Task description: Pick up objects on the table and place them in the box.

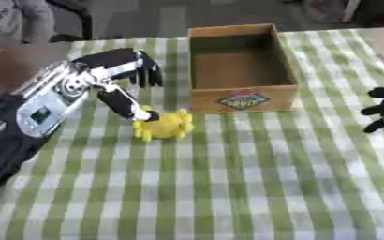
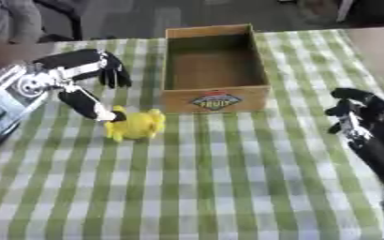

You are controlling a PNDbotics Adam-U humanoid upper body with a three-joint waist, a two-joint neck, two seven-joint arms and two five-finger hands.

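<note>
Reaching in from the near left, the left hand has its thumb down against the left side of the yellow toy, while the fingers hang spread above and behind it, not closed round anything. That toy sits on the checked table, just in front of the wooden box's left front corner, and looks elongated, with its long axis running left to right. So the toy lies below and slightly right of the fingers; they would need to drop and curl. Over at the right edge, the right hand rests idle, fingers relaxed, well apart from the toy.
</note>
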